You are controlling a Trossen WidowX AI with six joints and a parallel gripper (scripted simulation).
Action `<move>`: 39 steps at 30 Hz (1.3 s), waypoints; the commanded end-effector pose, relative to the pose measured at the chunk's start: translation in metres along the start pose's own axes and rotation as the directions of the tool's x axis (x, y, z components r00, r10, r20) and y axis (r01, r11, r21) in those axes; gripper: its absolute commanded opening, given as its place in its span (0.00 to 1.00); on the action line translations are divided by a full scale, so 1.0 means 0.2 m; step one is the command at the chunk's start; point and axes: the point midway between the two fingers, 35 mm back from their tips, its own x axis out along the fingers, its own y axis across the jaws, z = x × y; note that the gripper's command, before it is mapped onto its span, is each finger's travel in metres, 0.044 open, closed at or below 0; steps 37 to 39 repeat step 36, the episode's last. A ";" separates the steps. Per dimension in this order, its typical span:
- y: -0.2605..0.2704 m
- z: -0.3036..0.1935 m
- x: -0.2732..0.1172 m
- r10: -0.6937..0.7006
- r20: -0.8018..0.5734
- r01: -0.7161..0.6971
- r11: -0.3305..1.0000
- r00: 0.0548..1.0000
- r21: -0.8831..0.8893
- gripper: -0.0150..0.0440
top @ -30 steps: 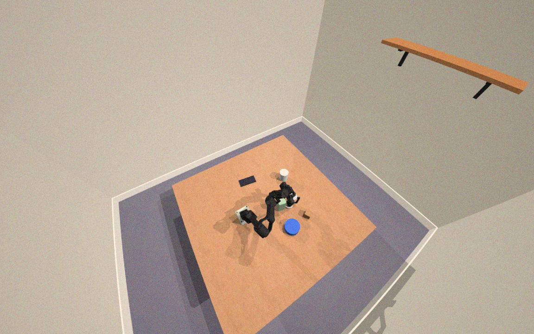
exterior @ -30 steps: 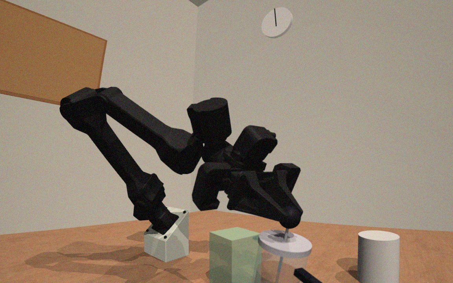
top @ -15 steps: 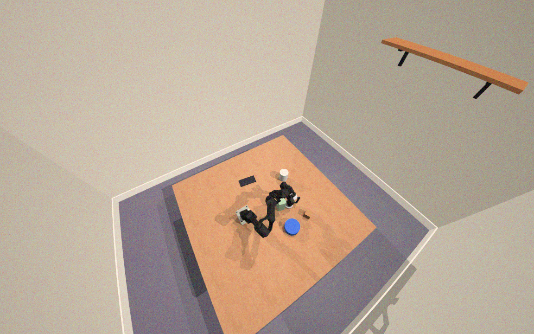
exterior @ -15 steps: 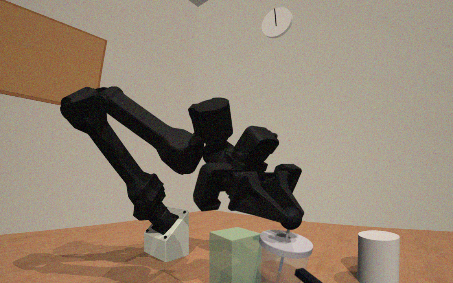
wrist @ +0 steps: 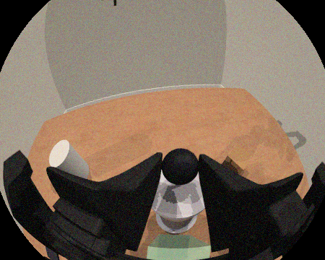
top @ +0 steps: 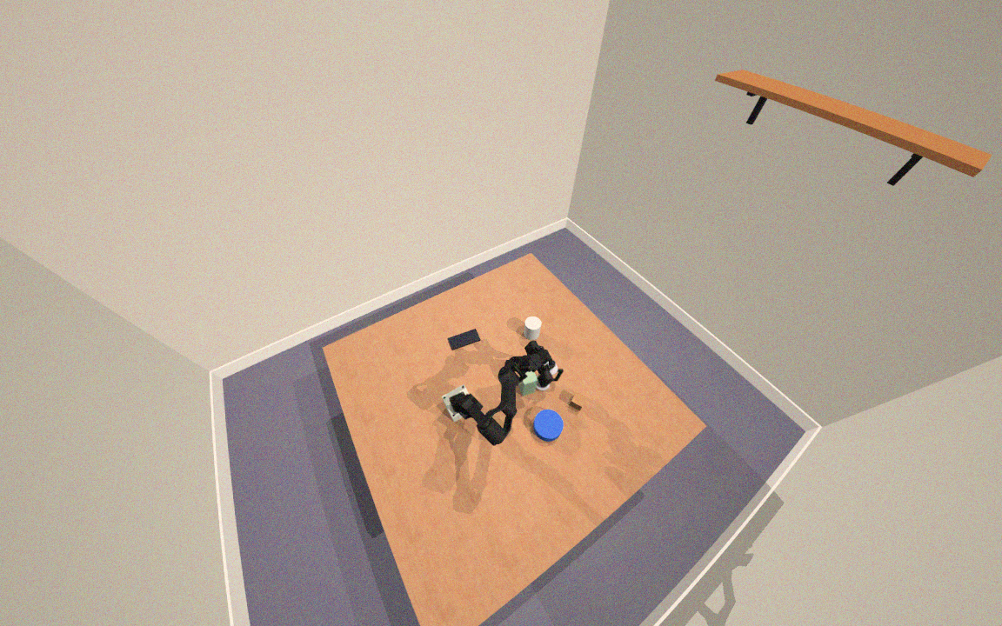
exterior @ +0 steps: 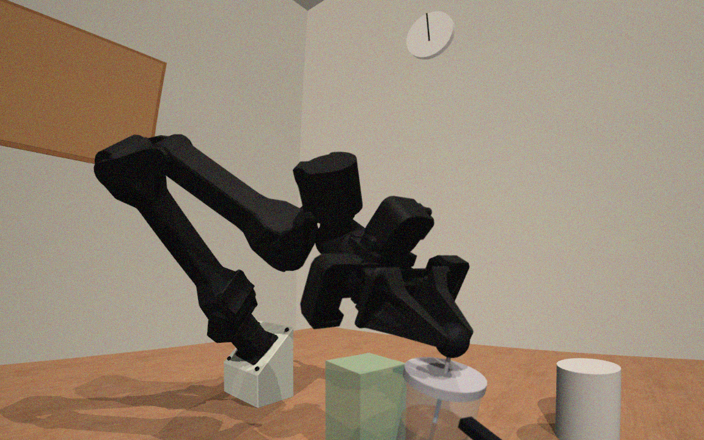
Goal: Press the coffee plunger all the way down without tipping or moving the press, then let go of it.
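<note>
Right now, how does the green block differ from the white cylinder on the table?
The pale green rectangular block is box-shaped with flat faces; the plain white cylinder is round. In the exterior view the block sits right beside the clear coffee press, with the end effector above that press, while the cylinder stands apart to the right. Both stand upright on the wooden table, untouched.
</note>
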 end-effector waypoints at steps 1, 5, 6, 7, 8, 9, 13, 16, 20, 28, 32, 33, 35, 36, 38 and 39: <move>0.00 0.00 0.00 0.000 0.000 0.000 1.000 1.000 0.000 0.58; 0.00 0.00 0.00 0.000 0.000 0.000 1.000 1.000 0.000 0.76; 0.00 0.00 0.00 0.000 0.000 0.000 1.000 1.000 0.000 0.81; 0.00 0.00 0.00 0.000 0.000 0.000 1.000 1.000 0.000 0.85; 0.00 0.00 0.00 0.000 0.000 0.000 1.000 1.000 0.000 0.90; 0.00 0.00 0.00 0.000 0.000 0.000 1.000 1.000 0.000 0.94; 0.00 0.00 0.00 0.000 0.000 0.000 1.000 1.000 0.000 1.00; 0.01 0.05 -0.05 0.002 -0.007 -0.002 1.000 1.000 0.000 1.00; -0.01 0.19 -0.23 0.001 -0.018 -0.001 1.000 1.000 -0.006 1.00; -0.03 0.24 -0.34 -0.004 -0.018 0.004 1.000 1.000 -0.012 1.00; -0.03 0.24 -0.34 -0.004 -0.018 0.004 1.000 1.000 -0.012 1.00; -0.03 0.24 -0.34 -0.004 -0.018 0.004 1.000 1.000 -0.012 1.00; -0.03 0.24 -0.34 -0.004 -0.018 0.004 1.000 1.000 -0.012 1.00; -0.03 0.24 -0.34 -0.004 -0.018 0.004 1.000 1.000 -0.012 1.00; -0.03 0.24 -0.34 -0.004 -0.018 0.004 1.000 1.000 -0.012 1.00; -0.03 0.24 -0.34 -0.004 -0.018 0.004 1.000 1.000 -0.012 1.00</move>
